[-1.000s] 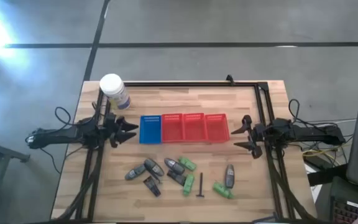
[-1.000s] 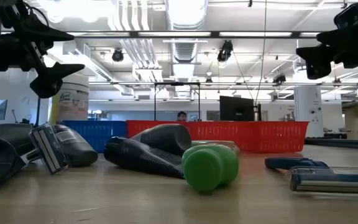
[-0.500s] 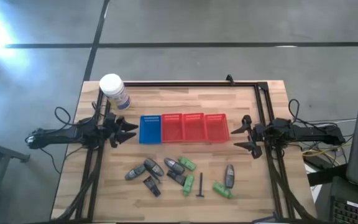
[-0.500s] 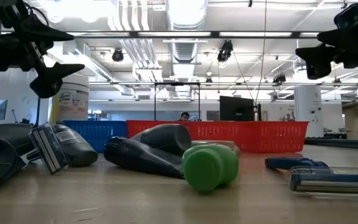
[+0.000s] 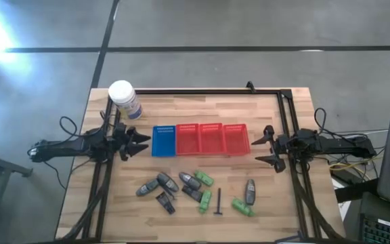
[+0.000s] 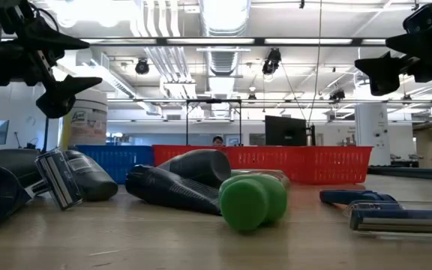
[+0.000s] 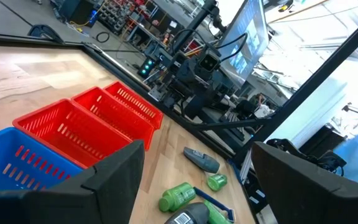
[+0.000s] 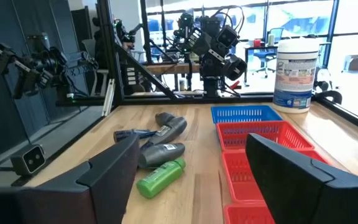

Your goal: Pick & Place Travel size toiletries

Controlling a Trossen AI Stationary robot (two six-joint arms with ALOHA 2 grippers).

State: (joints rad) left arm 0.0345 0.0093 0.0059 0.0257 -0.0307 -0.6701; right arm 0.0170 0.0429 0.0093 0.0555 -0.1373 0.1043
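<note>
The travel size toiletries lie loose on the near half of the wooden table: grey tubes with dark ends, green little bottles, rounded black bottles and a thin black T-shaped stick. My left gripper is open and empty, above the table beside the blue basket's left end. My right gripper is open and empty, above the table just right of the red baskets. In the low view a green bottle lies on its side in front of a grey tube.
One blue basket and three red baskets stand in a row across the table's middle. A white-lidded jar stands at the far left corner. Black frame rails run along the table's sides. Bare wood lies between baskets and toiletries.
</note>
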